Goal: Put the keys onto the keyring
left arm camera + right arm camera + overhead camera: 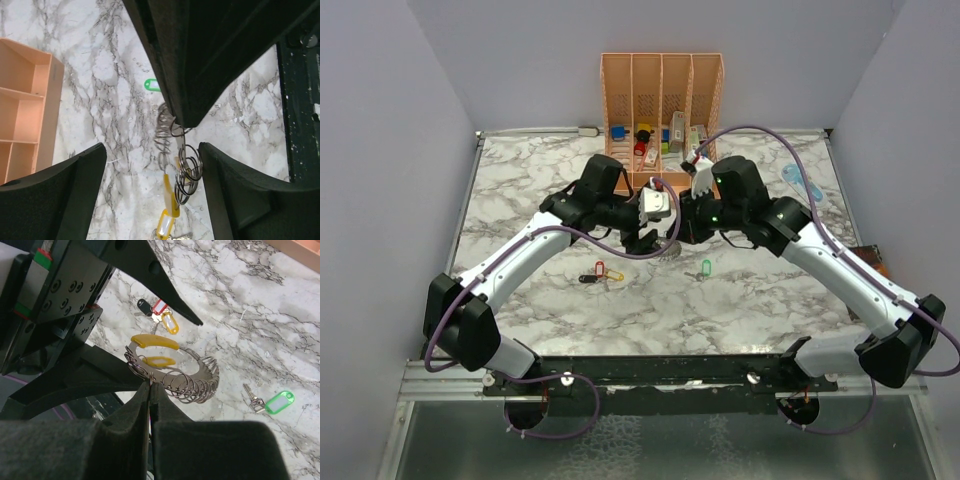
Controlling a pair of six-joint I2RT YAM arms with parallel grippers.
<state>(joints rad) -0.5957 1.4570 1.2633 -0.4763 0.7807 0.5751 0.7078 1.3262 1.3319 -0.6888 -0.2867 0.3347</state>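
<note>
Over centre of marble table [770, 290], keyring [155, 341] is pinched at its silvery coil end by right gripper [151, 385], fingers pressed together on one loop. Left gripper [152, 147] is spread wide around it, gripping nothing. Keyring's long axis is run coil to yellow band, tag end pointed toward left wrist. Green key [277, 402] is seen apart to right, red, yellow and black keys [159, 315] clustered to left.

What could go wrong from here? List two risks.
1. The right pincer pinches just one thin loop of the keyring at its tips, so the loop may slip free.
2. The left pincer is open around the keyring, close to the right pincer's finger. Closing could knock the two together.
</note>
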